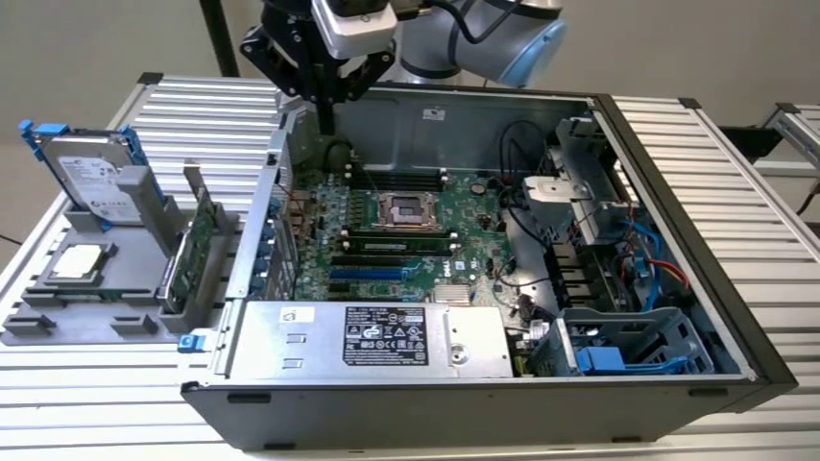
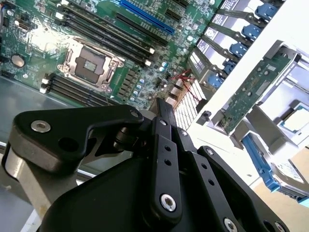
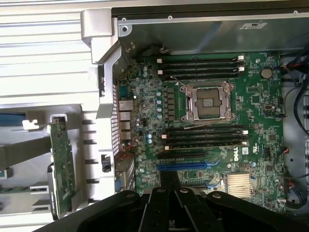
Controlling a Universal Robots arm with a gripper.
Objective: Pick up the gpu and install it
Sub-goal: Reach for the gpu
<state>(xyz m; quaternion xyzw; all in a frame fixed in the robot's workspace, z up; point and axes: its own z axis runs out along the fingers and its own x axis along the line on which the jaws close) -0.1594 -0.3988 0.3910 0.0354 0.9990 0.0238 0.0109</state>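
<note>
The gpu is a green card standing on edge in a grey holder, outside the open computer case on the exterior view's left. The same gpu stands beside the case wall in the first wrist view, and the gpu also appears in the second wrist view. My gripper hangs over the far left corner of the case, above the motherboard and well apart from the card. Its black fingers are pressed together with nothing between them, so the gripper is shut and empty.
A silver hard drive with blue clips and a small square chip sit in the same holder. Inside the case are the power supply, blue expansion slots, cables and a drive cage. The case rests on a ribbed metal table.
</note>
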